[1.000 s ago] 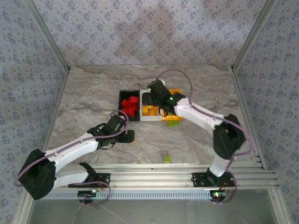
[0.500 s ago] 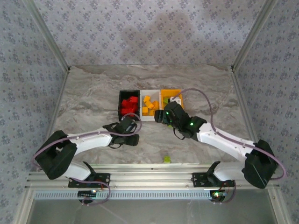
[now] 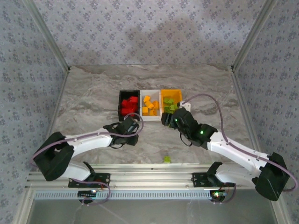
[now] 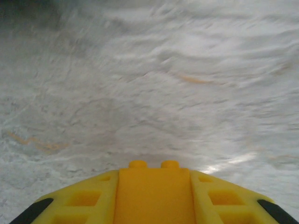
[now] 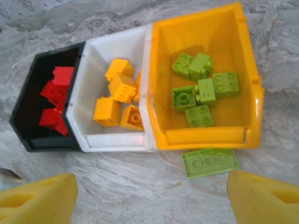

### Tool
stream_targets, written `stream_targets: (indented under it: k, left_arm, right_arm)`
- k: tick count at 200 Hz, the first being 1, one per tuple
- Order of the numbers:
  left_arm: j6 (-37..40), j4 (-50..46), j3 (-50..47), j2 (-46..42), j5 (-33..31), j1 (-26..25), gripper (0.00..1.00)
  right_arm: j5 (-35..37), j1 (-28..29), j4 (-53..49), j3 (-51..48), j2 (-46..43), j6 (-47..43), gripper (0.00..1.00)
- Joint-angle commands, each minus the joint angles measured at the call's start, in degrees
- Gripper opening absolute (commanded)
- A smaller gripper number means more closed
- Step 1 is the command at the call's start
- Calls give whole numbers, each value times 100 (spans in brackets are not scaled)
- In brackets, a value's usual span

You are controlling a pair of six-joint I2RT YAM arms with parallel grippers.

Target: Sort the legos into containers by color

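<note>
- The left jaws are clenching a studded orange-yellow lego [image 4: 154, 179], near of the black bin [image 5: 23, 126].
- The right jaws are hanging released above the bench [image 5: 117, 182].
- Red legos [image 5: 53, 93] are filling the black bin, orange-yellow ones [image 5: 119, 86] the white bin [image 5: 112, 142], and lime ones [image 5: 201, 93] the orange bin [image 5: 205, 136].
- A flat lime lego [image 5: 210, 162] is lying just outside the orange bin's near wall.

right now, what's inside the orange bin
About six lime green bricks lie loose on the floor of the orange bin, some touching each other. Anything beneath them, or tucked tight behind the near wall, is covered.
</note>
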Motion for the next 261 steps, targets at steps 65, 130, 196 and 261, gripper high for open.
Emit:
stream_targets:
  k: [65,130,196,261]
  left_arm:
    - [242,-5,3062,1291,63,160,33]
    - [207,-197,4526,3045,-60,671,38]
    - [71,-213,4747,2755,268,612,80]
    - [6,82,3224,906,205,45,99]
  right_arm:
    - [395,65,-694,-806,-639,659,85]
    - [328,70,-914,-1044,-1035,687,86]
    - [-265,89,-920,-1055,-837,713,87]
    - [-1118,1128,-1349,-827,373,901,87]
